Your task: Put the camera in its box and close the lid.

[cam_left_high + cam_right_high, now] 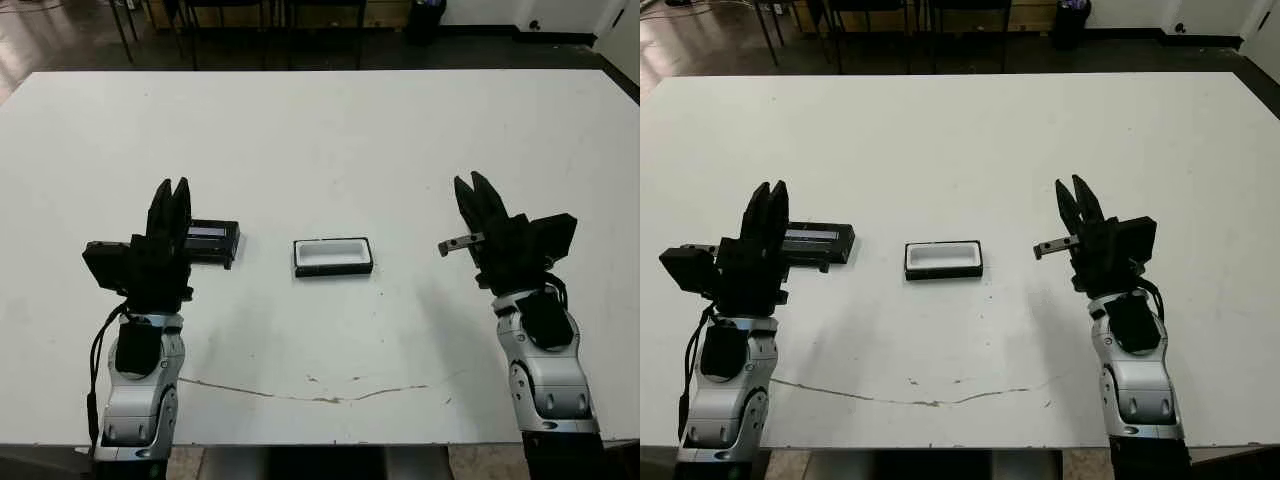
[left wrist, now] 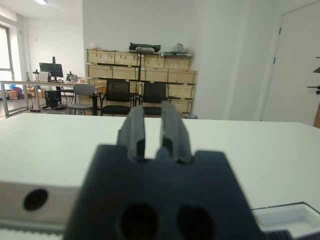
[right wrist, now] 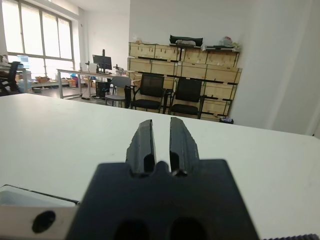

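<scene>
In the head views, a white table (image 1: pixel 320 130) was seen with the box (image 1: pixel 333 256) lying near its middle, its white lining exposed and nothing visible inside it. To the robot's left of the box, a flat black slab with a pale strip, the lid (image 1: pixel 213 238), was seen lying flat on the table, partly covered by the left gripper (image 1: pixel 171 203), which was held well above the table. The fingers of that gripper were seen pointing away from the robot with only a narrow slit between them, and nothing was grasped. The right gripper (image 1: pixel 1076 200) was held well apart from the box on the robot's right, its fingers parted a little in a narrow V and nothing was held. The camera could not be made out with certainty in either head view. In the left wrist view, the two fingers (image 2: pixel 136 132) were seen nearly together with a thin gap, and a corner of the white-lined box (image 2: pixel 285 220) was caught at the edge. In the right wrist view, the fingers (image 3: pixel 143 142) were seen likewise close, slightly parted and bare, with a corner of the box (image 3: pixel 30 198) visible beside the gripper body.
</scene>
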### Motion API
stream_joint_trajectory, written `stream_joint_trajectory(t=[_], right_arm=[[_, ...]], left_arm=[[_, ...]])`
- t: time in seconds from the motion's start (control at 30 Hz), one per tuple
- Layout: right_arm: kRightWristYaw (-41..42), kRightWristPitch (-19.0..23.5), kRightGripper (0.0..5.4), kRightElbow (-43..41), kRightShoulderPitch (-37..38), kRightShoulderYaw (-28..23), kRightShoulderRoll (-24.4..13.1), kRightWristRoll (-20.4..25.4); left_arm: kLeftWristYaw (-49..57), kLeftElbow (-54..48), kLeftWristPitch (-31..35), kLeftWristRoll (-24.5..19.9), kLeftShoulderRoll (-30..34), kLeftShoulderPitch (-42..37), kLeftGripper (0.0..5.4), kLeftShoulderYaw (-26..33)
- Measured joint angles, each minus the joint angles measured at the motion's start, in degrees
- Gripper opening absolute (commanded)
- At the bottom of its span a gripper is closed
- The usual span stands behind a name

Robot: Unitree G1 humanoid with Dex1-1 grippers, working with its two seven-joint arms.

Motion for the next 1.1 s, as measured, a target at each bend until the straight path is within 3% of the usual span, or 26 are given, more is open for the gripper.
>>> stream_joint_trajectory(t=[0.43, 0.67, 0.87, 0.97, 1.1], right_arm=[[0.82, -0.02, 0.00, 3.37, -1.47, 0.13, -0.03, 0.03], [-0.94, 0.22, 0.00, 1.01, -2.19, -3.87, -2.35, -0.20], [-0.48, 11.67, 1.00, -2.10, -4.43, -8.81, -8.91, 1.24], [0.76, 14.95, 1.66, -1.72, -5.74, -10.00, -13.01, 1.01], [0.99, 17.22, 2.50, -0.66, -6.60, -10.01, -15.69, -0.47]], left_arm=[[-0.14, -1.07, 1.19, -0.43, 1.19, 0.56, 0.01, 1.66], [-0.31, 0.34, 1.12, -0.55, 1.34, -0.26, 0.01, 2.53], [-0.61, 0.87, 1.05, -0.96, 1.28, -0.63, 0.00, 2.63], [-0.62, 1.36, 0.86, -0.97, 1.16, -1.11, 0.00, 2.47], [-0.63, 2.53, 0.29, -0.88, 0.98, -2.17, 0.00, 1.97]])
